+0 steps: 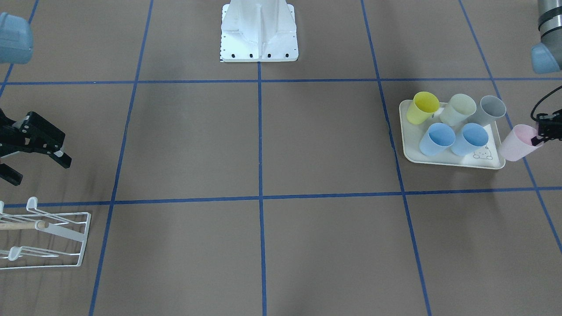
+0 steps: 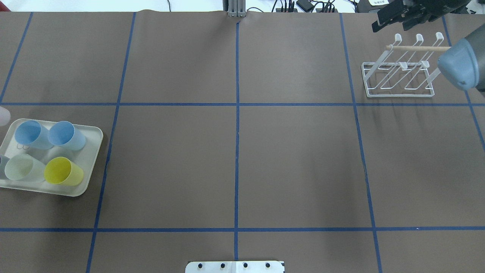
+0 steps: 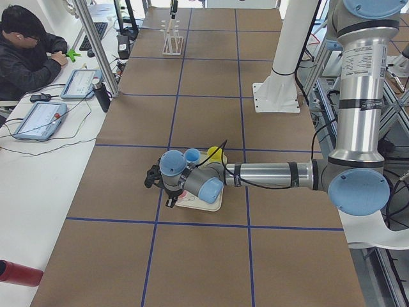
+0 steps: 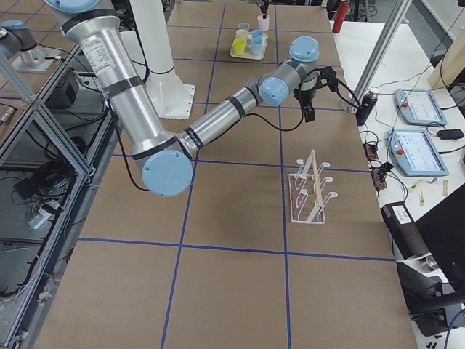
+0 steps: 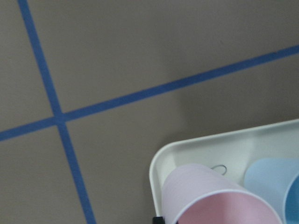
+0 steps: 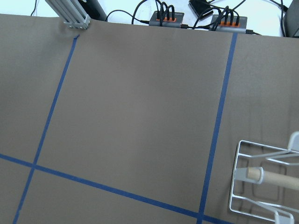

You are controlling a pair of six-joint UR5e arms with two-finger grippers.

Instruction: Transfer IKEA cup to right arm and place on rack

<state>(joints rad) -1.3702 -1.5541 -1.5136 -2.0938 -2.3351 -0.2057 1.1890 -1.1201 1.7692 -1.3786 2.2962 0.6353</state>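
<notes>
Pink cup in my left pincer, rack waiting.
My left pincer (image 1: 542,131) clamps the tilted pink cup (image 1: 519,143) by its rim, just beside the tray (image 1: 439,160); my right pincer (image 1: 39,169) gapes wide near the rack (image 1: 41,224).

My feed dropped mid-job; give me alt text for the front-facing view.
The left gripper, at the right edge, holds a tilted pink cup by a tray of five cups. The right gripper hangs open at the left edge, near the empty rack.
</notes>
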